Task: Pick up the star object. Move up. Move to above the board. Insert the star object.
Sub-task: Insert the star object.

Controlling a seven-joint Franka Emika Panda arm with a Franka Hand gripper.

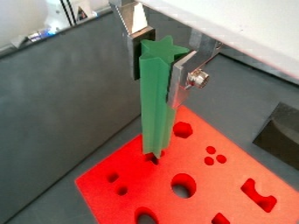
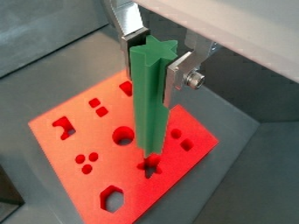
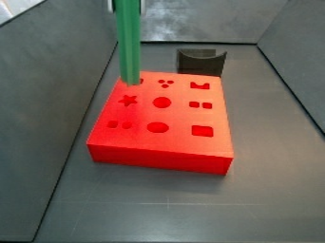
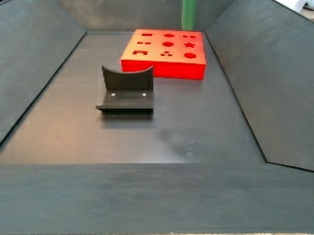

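Observation:
My gripper (image 1: 158, 70) is shut on the top of the star object (image 1: 155, 105), a tall green star-section peg that hangs upright; both wrist views show it (image 2: 149, 105). Its lower end is over the star hole (image 2: 149, 166) in the red board (image 2: 70, 140). In a side view the peg (image 3: 127, 43) ends a little above the board (image 3: 178, 138), behind the star hole (image 3: 127, 99). I cannot tell if the tip touches the hole. The gripper is out of frame in both side views, but for its fingertips at the top edge of one; the peg's lower end (image 4: 189, 13) shows above the board (image 4: 166, 62).
The dark fixture (image 3: 200, 60) stands on the floor behind the board in a side view, and well in front of it in a side view (image 4: 125, 92). Grey sloping walls (image 3: 51, 85) enclose the floor on all sides.

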